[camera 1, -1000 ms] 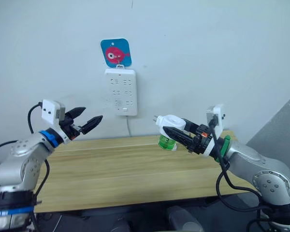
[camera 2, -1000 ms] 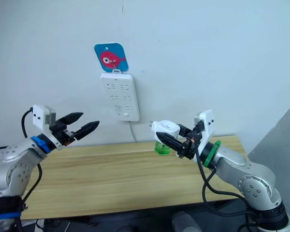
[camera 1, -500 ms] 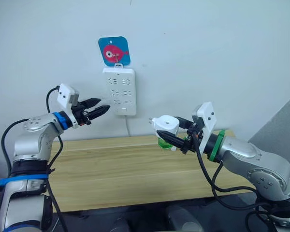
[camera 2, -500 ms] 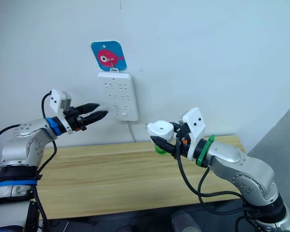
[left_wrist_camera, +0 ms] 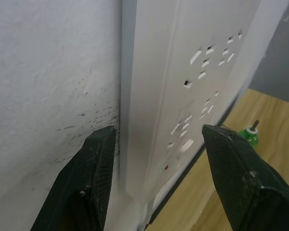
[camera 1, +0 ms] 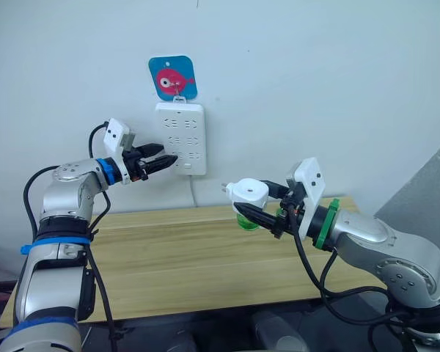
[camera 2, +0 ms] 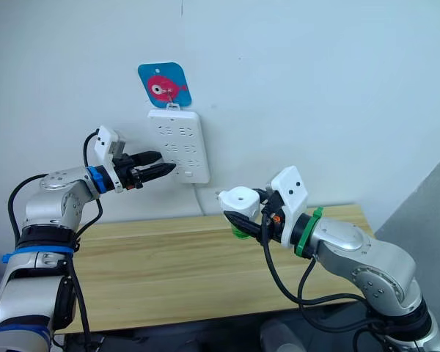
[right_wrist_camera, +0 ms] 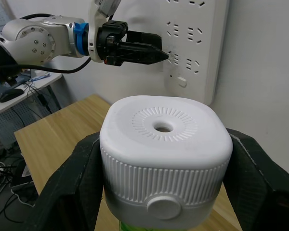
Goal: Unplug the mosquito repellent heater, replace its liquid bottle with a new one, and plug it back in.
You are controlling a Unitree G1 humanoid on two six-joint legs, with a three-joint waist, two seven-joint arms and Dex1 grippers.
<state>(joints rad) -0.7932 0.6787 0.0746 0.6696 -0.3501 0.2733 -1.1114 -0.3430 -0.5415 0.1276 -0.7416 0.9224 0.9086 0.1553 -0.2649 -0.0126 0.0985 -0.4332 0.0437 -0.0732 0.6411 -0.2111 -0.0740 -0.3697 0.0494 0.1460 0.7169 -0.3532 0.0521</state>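
The mosquito repellent heater (camera 1: 248, 193) is a white rounded unit with a round vent hole on top (right_wrist_camera: 162, 127). My right gripper (camera 1: 254, 202) is shut on it above the table, its prongs pointing toward the wall. A green liquid bottle (camera 1: 244, 219) shows just under it; I cannot tell whether the two are joined. In the left wrist view a green bottle (left_wrist_camera: 249, 136) with a bare wick stands on the table. My left gripper (camera 1: 169, 154) is open at the left edge of the wall power strip (camera 1: 180, 138), one finger (left_wrist_camera: 94, 163) by the wall, the other in front of the strip.
A blue sign with a red fish (camera 1: 172, 76) hangs above the strip. The strip's cord (camera 1: 193, 195) drops behind the wooden table (camera 1: 183, 257). A grey panel (camera 1: 425, 198) stands at the right.
My left arm has swung right, from over the table's left end to the power strip's left edge. The right gripper has carried the heater slightly left.
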